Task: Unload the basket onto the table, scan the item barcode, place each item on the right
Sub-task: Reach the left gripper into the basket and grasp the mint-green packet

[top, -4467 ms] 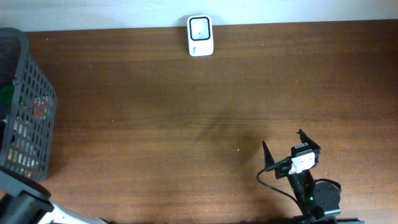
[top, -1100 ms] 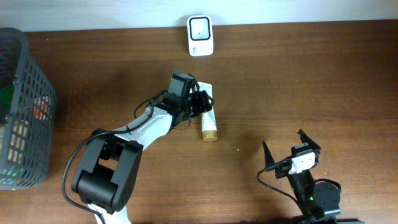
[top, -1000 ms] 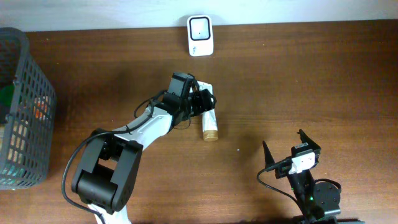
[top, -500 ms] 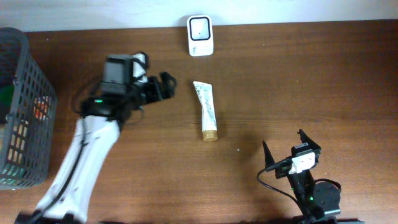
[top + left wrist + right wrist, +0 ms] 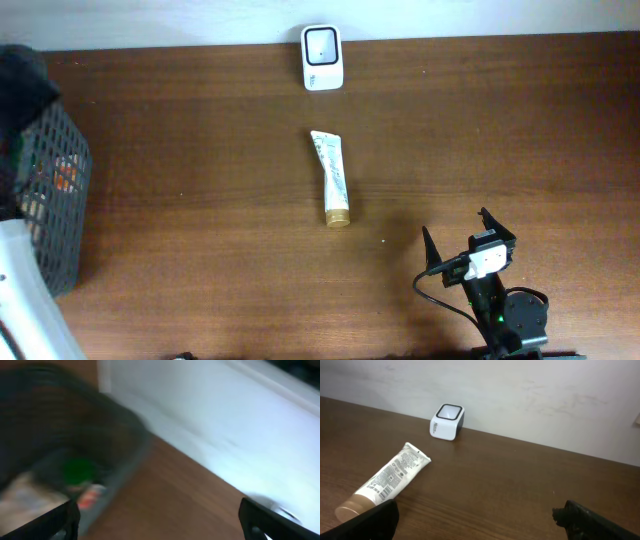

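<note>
Left gripper (image 5: pixel 160 524) has swung from the tube (image 5: pixel 333 178) to the basket (image 5: pixel 62 140); fingers spread, its view motion-blurred. Tube lies mid-table, apart from scanner (image 5: pixel 321 44). Right gripper (image 5: pixel 480 520) spread, empty, fingertips in view.

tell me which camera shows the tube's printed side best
Right wrist: the tube lies close, its printed text facing the camera. Overhead shows the whole tube but small, print unreadable. Left wrist is blurred and misses it.

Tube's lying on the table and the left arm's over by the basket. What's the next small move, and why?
Probably draw the left arm back toward the front left corner: the tube lies free on the table, short of the scanner, and that arm's jaws stand open and empty.
</note>
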Robot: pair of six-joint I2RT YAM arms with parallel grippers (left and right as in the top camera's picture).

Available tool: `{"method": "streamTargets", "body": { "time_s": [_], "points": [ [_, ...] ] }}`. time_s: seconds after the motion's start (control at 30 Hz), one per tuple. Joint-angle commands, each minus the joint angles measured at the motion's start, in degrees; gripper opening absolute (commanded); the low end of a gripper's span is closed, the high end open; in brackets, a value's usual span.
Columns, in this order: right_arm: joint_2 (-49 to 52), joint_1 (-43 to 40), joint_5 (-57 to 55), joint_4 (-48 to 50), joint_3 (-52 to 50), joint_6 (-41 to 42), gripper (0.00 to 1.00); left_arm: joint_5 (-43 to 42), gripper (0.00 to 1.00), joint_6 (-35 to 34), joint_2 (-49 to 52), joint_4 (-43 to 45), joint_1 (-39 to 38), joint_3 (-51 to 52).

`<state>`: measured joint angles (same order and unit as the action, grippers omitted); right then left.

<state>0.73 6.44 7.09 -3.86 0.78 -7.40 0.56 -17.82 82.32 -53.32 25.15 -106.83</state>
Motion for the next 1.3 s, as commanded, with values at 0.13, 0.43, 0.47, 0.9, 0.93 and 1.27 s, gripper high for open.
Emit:
{"method": "streamTargets", "body": {
  "time_s": [0.13,0.43,0.47,0.9,0.93,1.27],
  "points": [
    [-0.4,0.4,-0.3,-0.1,-0.5,0.6,0.98,11.5,0.99,-0.8,8.9,-6.1,12.2,0.3],
    [-0.4,0.4,-0.3,-0.1,-0.5,0.6,0.98,18.0,1.00,1.0,19.2,-12.3,19.4,0.6],
    [-0.4,0.4,-0.3,-0.1,-0.5,0.6,0.98,18.4,1.00,1.0,19.9,-12.4,19.9,1.2],
    [-0.4,0.4,-0.3,-0.1,-0.5,0.6,0.98,18.8,0.89,0.9,23.9,-4.7,27.6,16.0],
    [-0.4,0.4,-0.3,-0.1,-0.5,0.6,0.98,18.8,0.88,1.5,23.9,-3.4,27.8,16.8],
    [-0.4,0.4,-0.3,0.0,-0.5,0.6,0.98,18.8,0.84,6.2,29.5,1.2,27.9,18.9]
  ]
}}
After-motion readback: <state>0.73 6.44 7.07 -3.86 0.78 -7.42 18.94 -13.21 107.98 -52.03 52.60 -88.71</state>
